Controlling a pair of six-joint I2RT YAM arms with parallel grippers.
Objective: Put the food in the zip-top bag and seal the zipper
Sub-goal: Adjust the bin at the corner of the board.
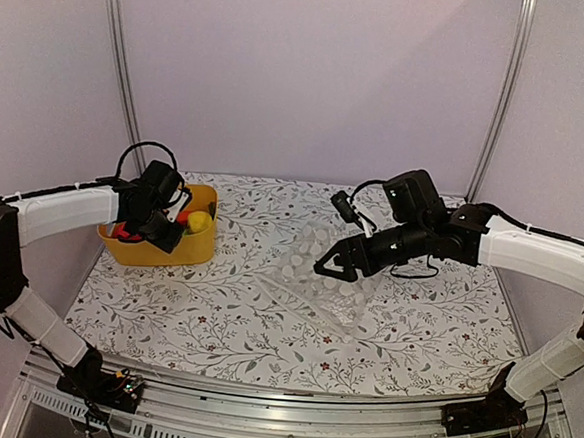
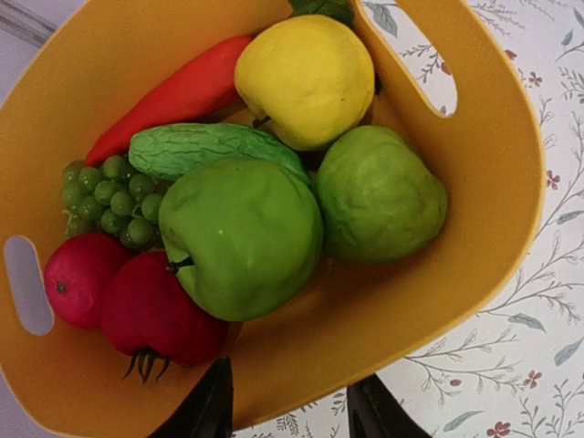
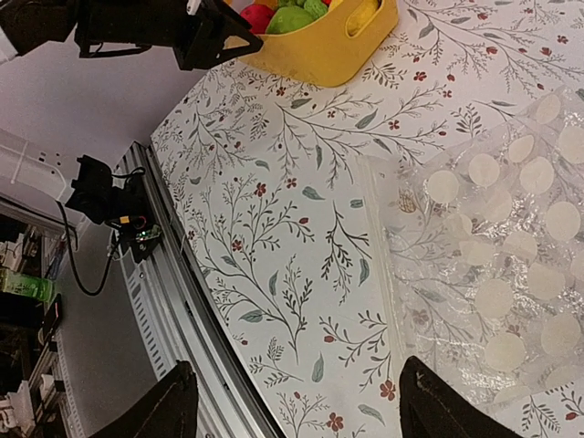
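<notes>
The food lies in a yellow tub (image 2: pixel 474 228): a yellow lemon-like piece (image 2: pixel 306 78), orange-red carrot (image 2: pixel 173 96), green cucumber (image 2: pixel 205 146), green bumpy cluster (image 2: pixel 105 196), two larger green pieces (image 2: pixel 242 233), red pieces (image 2: pixel 151 306) and a bit of lettuce (image 2: pixel 324 7). My left gripper (image 2: pixel 292 412) is open and empty just above the tub's near rim (image 1: pixel 161 225). The dotted zip-top bag (image 1: pixel 318 281) lies flat and empty mid-table. Its zipper (image 3: pixel 381 246) runs along its edge. My right gripper (image 3: pixel 301 406) hovers open beside the bag mouth (image 1: pixel 334 265).
The yellow tub (image 1: pixel 164 250) stands at the back left of the flowered tablecloth, also seen in the right wrist view (image 3: pixel 328 46). The table's metal front rail (image 3: pixel 173 265) runs along the near edge. Grey walls close in the back and sides.
</notes>
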